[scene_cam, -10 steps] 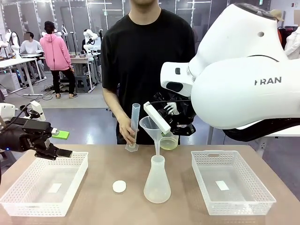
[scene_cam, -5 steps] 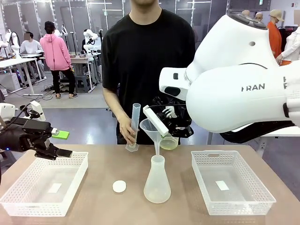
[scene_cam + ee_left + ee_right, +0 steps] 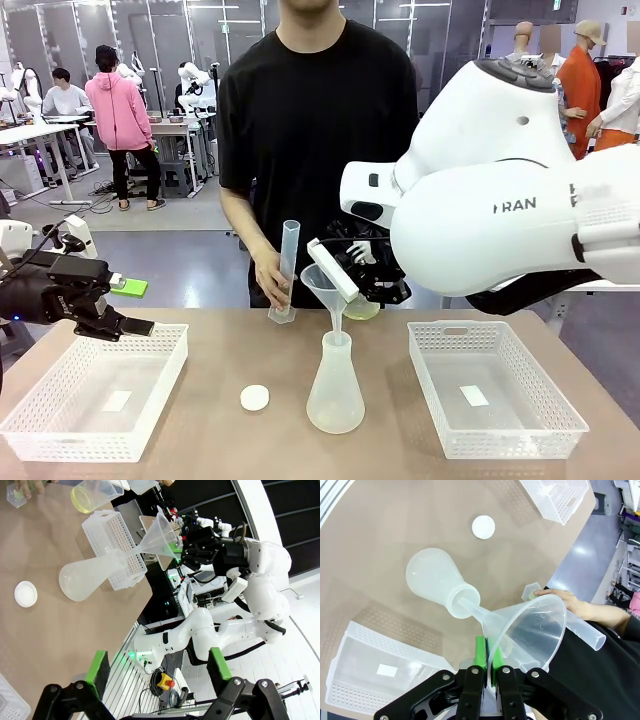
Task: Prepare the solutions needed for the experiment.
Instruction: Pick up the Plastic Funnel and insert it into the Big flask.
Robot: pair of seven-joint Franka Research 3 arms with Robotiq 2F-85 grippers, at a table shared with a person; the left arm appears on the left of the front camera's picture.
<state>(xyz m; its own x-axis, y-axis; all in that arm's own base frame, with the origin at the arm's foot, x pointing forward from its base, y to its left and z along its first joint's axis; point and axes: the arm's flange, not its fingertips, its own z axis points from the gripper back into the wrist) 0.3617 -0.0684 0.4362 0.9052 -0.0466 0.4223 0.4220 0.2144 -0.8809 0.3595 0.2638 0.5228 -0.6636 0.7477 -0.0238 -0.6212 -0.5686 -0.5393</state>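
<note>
As I watch the front camera, the right claw [image 3: 486, 652] is clenched on the rim of a clear plastic funnel [image 3: 530, 630], green pads pinching the wall from inside and outside. The funnel hangs tilted, and its stem sits in the neck of the whitish conical flask [image 3: 335, 395], which stands upright mid-counter [image 3: 220, 360].

The pale yellow solution [image 3: 362, 308] lies shallow in a small clear beaker [image 3: 92, 495]. It is just behind the funnel, at about 1 o'clock from the flask and near the counter's far edge.

At 11 o'clock from the flask, the person's hand [image 3: 270, 282] grips a tall graduated cylinder [image 3: 288, 255], upright with its base on the counter. A round white cap [image 3: 254, 398] lies flat at 9 o'clock, close to the flask.

The left claw [image 3: 128, 306] is released, jaws spread wide with nothing between them. It hovers over the far rim of the left basket [image 3: 60, 420], farther out at 9 o'clock. The right basket [image 3: 500, 425] sits at 3 o'clock.
</note>
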